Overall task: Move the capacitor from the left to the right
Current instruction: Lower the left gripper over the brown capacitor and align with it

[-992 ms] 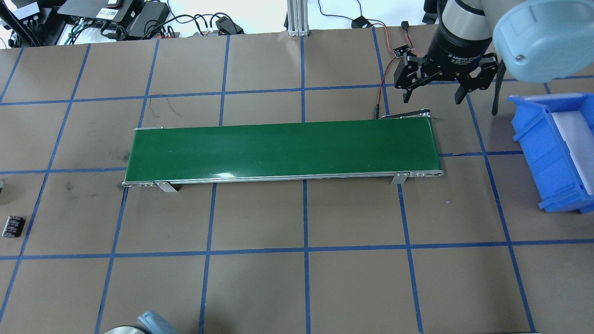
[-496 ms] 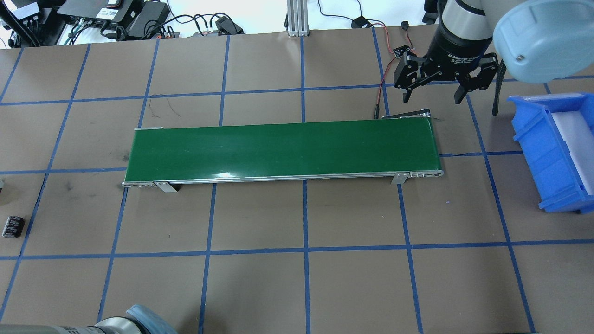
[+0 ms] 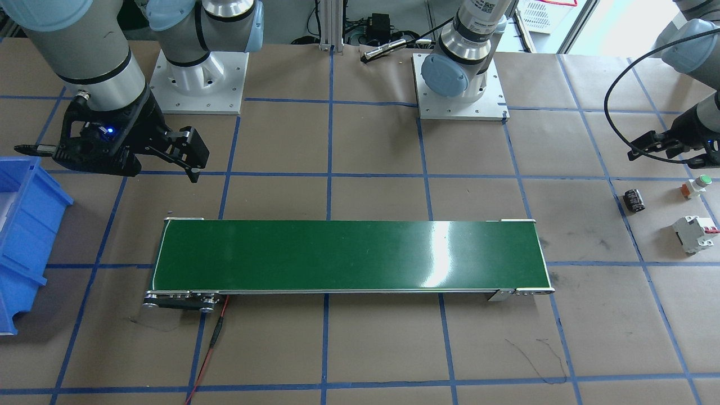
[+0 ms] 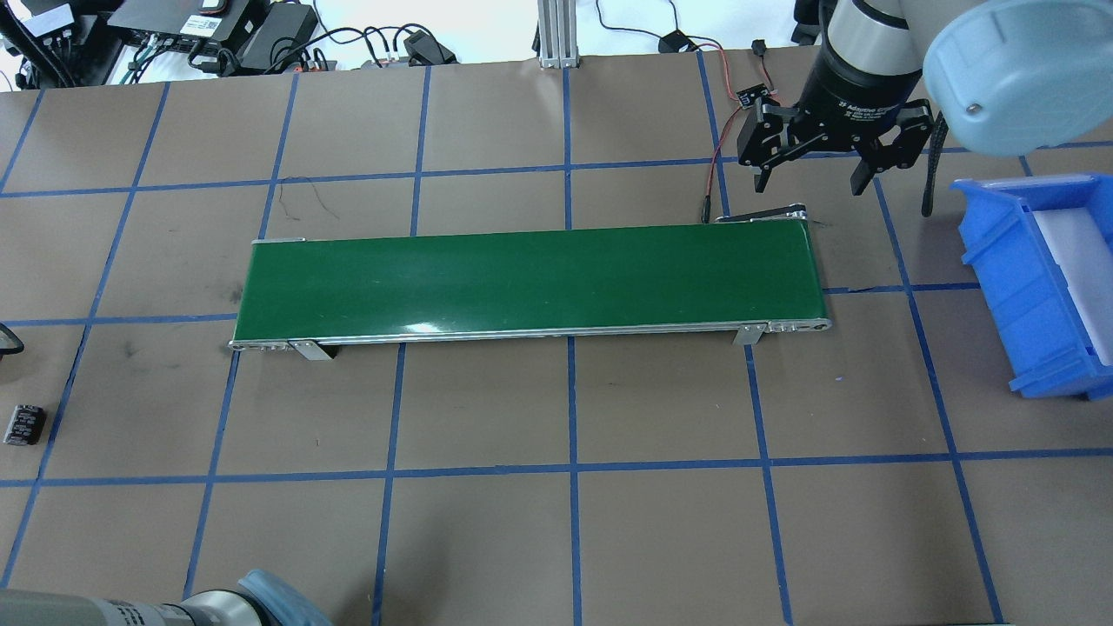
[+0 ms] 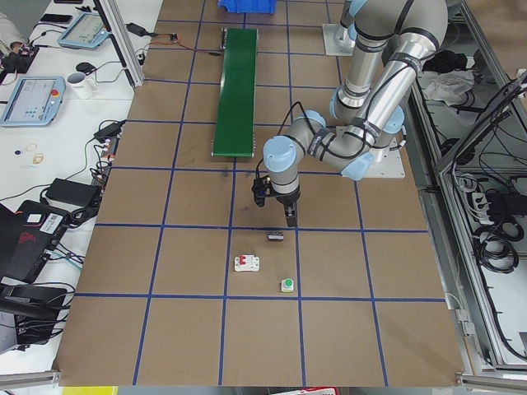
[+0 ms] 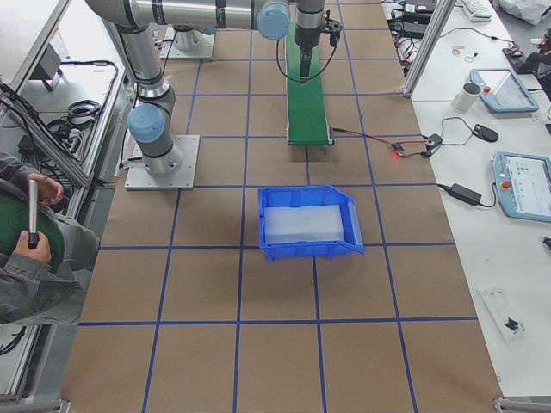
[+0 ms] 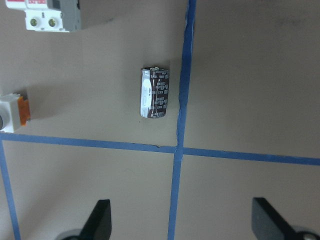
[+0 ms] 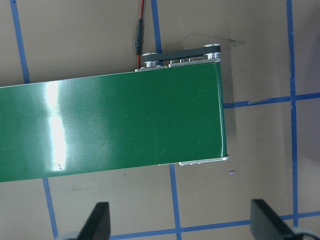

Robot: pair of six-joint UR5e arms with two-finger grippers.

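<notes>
Black capacitor [image 7: 154,93] lay clear of my left gripper [image 7: 182,222], jaws wide apart, empty. My right gripper [image 4: 813,184] likewise gaped.

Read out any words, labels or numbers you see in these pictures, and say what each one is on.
"2F Adaptive", the rest blurred: on the right gripper's body.
Print on the capacitor: too blurred to read.
Red label on the circuit breaker: too small to read.

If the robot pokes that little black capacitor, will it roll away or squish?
It might roll: the capacitor looks like a stubby cylinder lying on its side on the flat table. It probably won't squish, since its smooth shell looks hard. Being so small beside the white breaker, it is likely light and easy to knock.
</notes>
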